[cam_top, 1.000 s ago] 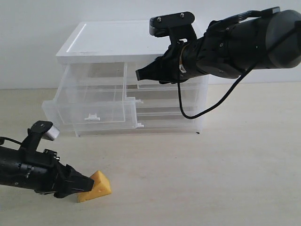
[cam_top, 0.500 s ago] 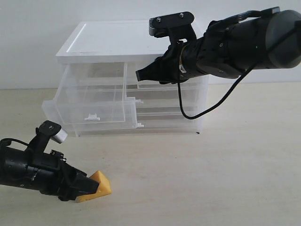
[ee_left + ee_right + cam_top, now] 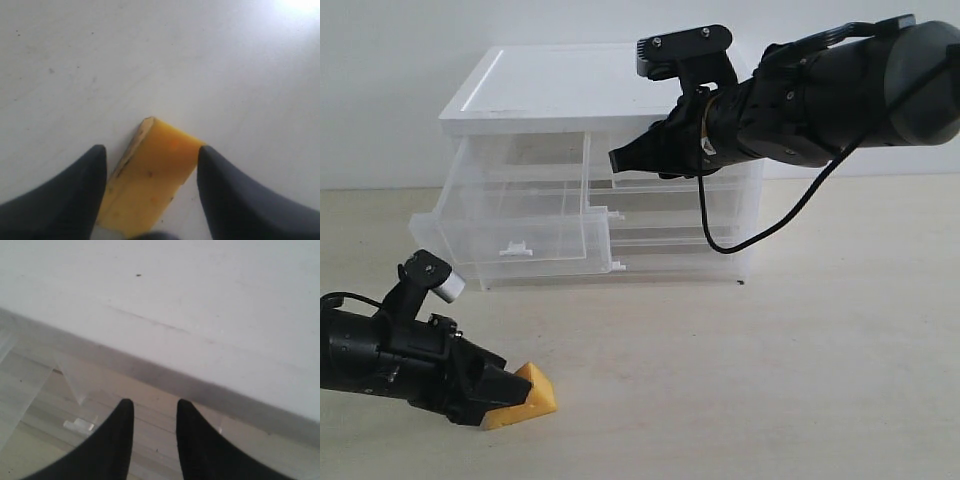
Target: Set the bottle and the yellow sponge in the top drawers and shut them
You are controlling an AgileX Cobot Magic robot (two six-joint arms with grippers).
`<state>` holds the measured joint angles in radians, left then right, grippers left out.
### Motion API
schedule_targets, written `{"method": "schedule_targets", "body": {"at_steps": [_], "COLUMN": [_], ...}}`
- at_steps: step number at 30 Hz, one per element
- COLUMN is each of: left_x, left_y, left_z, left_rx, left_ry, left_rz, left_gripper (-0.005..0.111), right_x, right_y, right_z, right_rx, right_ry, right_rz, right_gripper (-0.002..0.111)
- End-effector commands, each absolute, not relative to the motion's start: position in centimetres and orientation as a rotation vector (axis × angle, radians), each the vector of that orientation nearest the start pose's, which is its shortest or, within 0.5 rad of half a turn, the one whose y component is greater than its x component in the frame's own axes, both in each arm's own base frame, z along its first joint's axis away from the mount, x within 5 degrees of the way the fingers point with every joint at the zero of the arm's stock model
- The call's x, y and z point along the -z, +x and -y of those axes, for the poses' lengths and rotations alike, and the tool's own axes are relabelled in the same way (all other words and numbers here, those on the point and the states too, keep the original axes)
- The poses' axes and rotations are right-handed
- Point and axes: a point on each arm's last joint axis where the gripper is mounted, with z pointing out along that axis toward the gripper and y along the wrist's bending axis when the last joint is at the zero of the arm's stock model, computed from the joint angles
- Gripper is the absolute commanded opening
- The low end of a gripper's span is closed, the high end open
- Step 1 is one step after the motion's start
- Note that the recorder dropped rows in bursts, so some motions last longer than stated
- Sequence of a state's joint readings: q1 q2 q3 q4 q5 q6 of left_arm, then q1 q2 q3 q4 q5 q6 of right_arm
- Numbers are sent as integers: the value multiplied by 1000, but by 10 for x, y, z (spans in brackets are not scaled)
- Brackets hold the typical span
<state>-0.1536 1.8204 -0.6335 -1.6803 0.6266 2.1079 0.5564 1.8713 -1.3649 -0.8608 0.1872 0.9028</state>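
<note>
Both fingers of my left gripper (image 3: pixel 150 152) straddle the yellow sponge (image 3: pixel 150 182) on the table (image 3: pixel 770 380), spread and clamping nothing yet, so I should close squarely on its flat sides.

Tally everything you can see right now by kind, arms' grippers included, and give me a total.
yellow sponge: 1
drawer cabinet: 1
grippers: 2 (left gripper, jaws either side of the sponge; right gripper, up at the cabinet front)
Total: 4
</note>
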Motion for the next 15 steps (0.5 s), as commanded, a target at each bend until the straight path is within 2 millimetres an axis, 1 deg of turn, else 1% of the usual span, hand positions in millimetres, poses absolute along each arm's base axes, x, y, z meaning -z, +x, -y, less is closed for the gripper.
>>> {"method": "schedule_targets", "body": {"at_steps": [1, 5, 12, 14, 15], "left_x": [-107, -103, -102, -102, -102], "left_y": [264, 264, 265, 265, 265], "left_z": [105, 111, 111, 111, 111], "left_rx": [648, 543, 538, 539, 540], "left_ry": [927, 973, 970, 964, 955], "left_rz": [-2299, -2333, -2337, -2338, -2340], "left_gripper": [51, 51, 50, 46, 41], "right_x": [-245, -245, -245, -245, -245], "right_y": [387, 387, 387, 387, 387], "right_z": [-206, -206, -206, -206, -206], "right_rx": [-127, -127, -125, -125, -125], "right_ry": [-430, -430, -430, -430, -430], "right_rz": [-2098, -2098, -2099, -2099, -2099], "right_gripper": [28, 28, 28, 28, 28]}}
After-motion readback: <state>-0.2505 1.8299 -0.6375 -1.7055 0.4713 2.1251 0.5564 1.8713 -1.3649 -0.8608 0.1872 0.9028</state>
